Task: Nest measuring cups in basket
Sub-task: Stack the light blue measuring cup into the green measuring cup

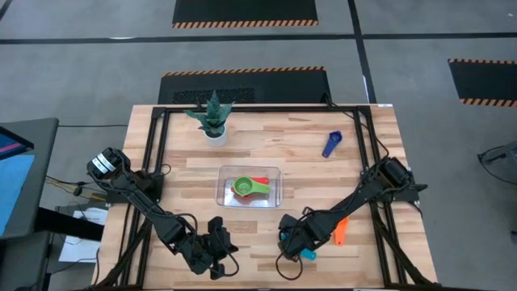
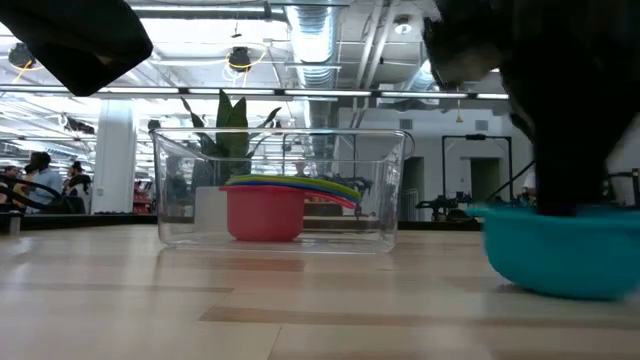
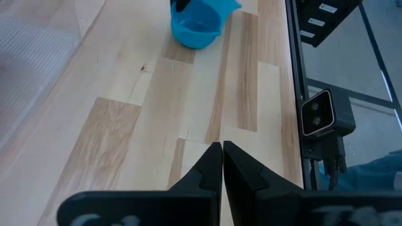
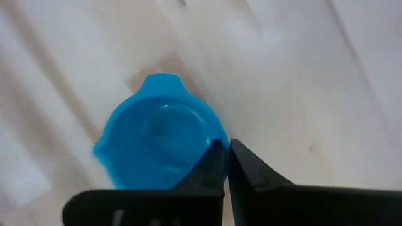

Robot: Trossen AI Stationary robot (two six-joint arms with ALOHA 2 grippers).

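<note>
Nested: red, green, yellow cups stacked inside basket (image 1: 275, 174).
Remaining: light blue cup (image 4: 157, 150), orange cup (image 1: 341, 230), dark blue cup (image 1: 331, 144), outside basket.
Right tool (image 4: 225, 154): pinched narrow on light blue cup's rim.
Left tool (image 3: 222, 157): closed, empty.

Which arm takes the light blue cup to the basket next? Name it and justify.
Right. The right gripper is already at the light blue cup, its fingers closed on the rim. The left gripper is shut and empty, farther from the cup, near the table's front edge. The basket lies close ahead.

I could read no text, label, brand or number anywhere: none on the cups, the basket, the table or my own fingers.
</note>
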